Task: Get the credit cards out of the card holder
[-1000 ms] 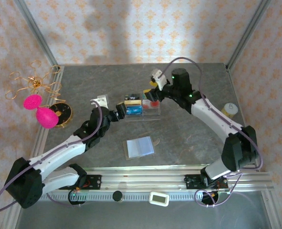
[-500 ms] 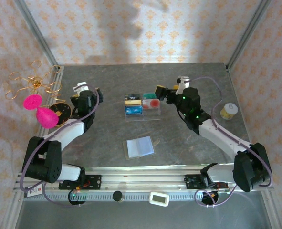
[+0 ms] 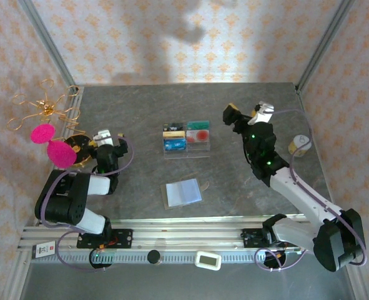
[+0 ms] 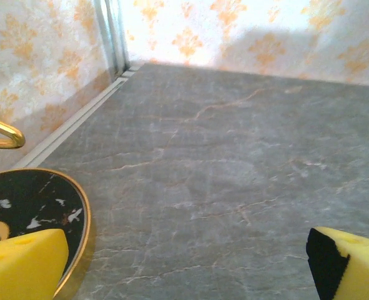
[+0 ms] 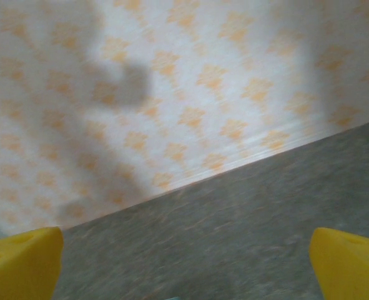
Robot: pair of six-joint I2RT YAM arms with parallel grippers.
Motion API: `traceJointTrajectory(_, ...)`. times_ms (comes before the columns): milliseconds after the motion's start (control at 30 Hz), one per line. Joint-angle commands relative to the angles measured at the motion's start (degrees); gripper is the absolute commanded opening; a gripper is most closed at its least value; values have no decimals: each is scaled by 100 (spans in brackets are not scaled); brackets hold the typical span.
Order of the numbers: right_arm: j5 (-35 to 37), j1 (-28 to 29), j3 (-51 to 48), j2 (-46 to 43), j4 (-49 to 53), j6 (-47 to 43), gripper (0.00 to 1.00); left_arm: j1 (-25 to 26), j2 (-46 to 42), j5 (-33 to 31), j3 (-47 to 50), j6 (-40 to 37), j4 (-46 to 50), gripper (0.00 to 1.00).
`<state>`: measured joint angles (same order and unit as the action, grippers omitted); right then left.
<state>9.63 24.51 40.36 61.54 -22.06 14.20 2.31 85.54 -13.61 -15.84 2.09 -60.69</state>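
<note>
The card holder (image 3: 183, 192) lies open on the table's near middle, pale lining up, its small tab at the right edge. Behind it stands a clear tray (image 3: 188, 154) holding a bright blue credit card (image 3: 173, 144) and a pale card with a red blotch (image 3: 198, 134). My left gripper (image 3: 110, 142) (image 4: 184, 269) is folded back at the left beside a black dish, open, with bare table between its yellow fingertips (image 4: 23, 265). Right of the tray, my right gripper (image 3: 230, 114) (image 5: 184, 269) hangs open and empty, its fingertips (image 5: 349, 269) wide apart.
A gold-rimmed black dish (image 3: 79, 147) (image 4: 34, 206) sits at the left edge under a gold wire stand (image 3: 44, 111) with pink shapes (image 3: 54, 149). A small yellow jar (image 3: 300, 145) with a pale top stands at the right. The back wall is close behind the right gripper.
Both arms have drawn away from the tray: the left folded back to the dish at the left, the right swung right and its jaws opened wide. Tray and card holder have not moved.
</note>
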Motion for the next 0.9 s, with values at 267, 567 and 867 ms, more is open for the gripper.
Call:
traceJointTrajectory(267,2354,-453,-1369,-170,-1397,-1378,100,-90,217,-167,465,165,-1660,99)
traceJointTrajectory(567,1006,-1618,-2736,1115,-3706,-1370,100,-81,261,-151,488,116,-1809,99)
traceJointTrajectory(867,382,-1917,-2834,2653,-5265,-1520,100,-81,253,-150,485,121,-1776,99)
